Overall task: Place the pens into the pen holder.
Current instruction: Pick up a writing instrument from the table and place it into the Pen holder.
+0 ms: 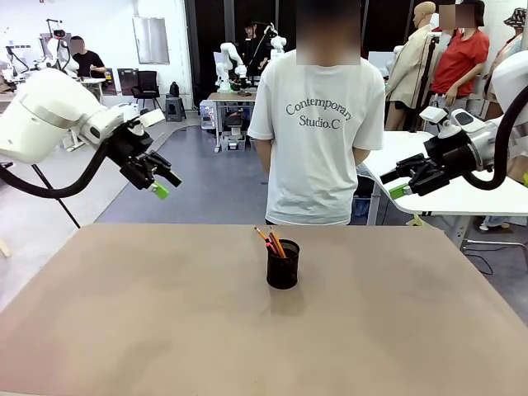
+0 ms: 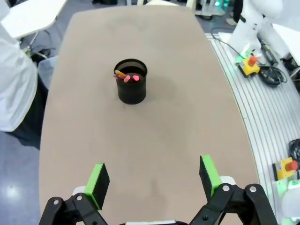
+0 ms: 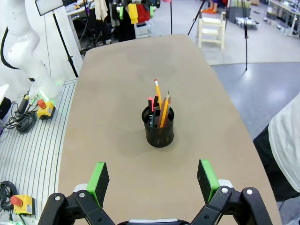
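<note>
The black mesh pen holder [image 1: 283, 265] stands upright near the middle of the table, toward the far edge, with the pens [image 1: 271, 242] standing inside it. In the right wrist view the pen holder [image 3: 159, 127] holds a yellow pencil-like pen [image 3: 159, 96], a reddish-brown one and a black one with red ends. From above, the left wrist view shows the pen holder [image 2: 131, 87] with pen tips [image 2: 127, 77] at its rim. My left gripper [image 1: 162, 183] hangs open above the table's left side. My right gripper [image 1: 398, 183] hangs open above the right side. Both are empty.
A person in a white T-shirt [image 1: 318, 132] stands at the far edge of the brown table [image 1: 165, 330], directly behind the pen holder. A white table [image 1: 445, 194] sits at the right behind my right gripper.
</note>
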